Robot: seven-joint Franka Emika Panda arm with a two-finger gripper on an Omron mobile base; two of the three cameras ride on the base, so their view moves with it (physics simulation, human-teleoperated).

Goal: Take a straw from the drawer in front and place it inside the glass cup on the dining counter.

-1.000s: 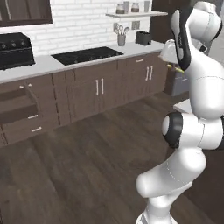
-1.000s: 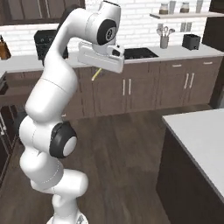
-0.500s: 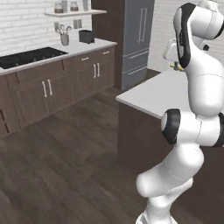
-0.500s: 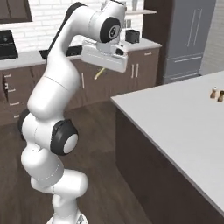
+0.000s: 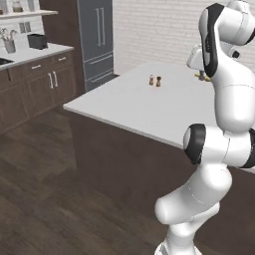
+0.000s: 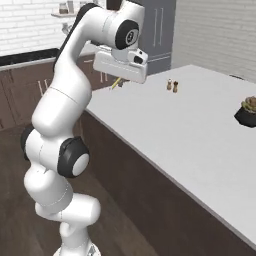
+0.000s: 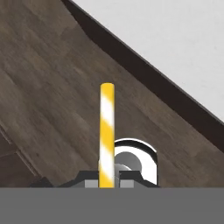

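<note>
My gripper (image 7: 107, 183) is shut on the straw (image 7: 106, 127), a yellow and white striped stick that stands straight up between the finger tips in the hand view. In the right base view the straw (image 6: 114, 85) pokes out below the hand, held high beside the near corner of the dining counter (image 6: 190, 135). The hand view looks down on dark wooden floor, with the counter's white top (image 7: 175, 39) and dark side in the upper right. The glass cup and the drawer are out of view.
Two small shakers (image 6: 172, 86) stand near the counter's far side. A dark pot with a plant sits on it at the right edge of the right base view. A tall grey fridge (image 5: 97, 35) and dark cabinets (image 5: 42, 84) stand behind on the left.
The whole scene has swung: the base has turned from the cabinet wall to the dining counter, which is now close in front. The straw stays held in the shut gripper.
</note>
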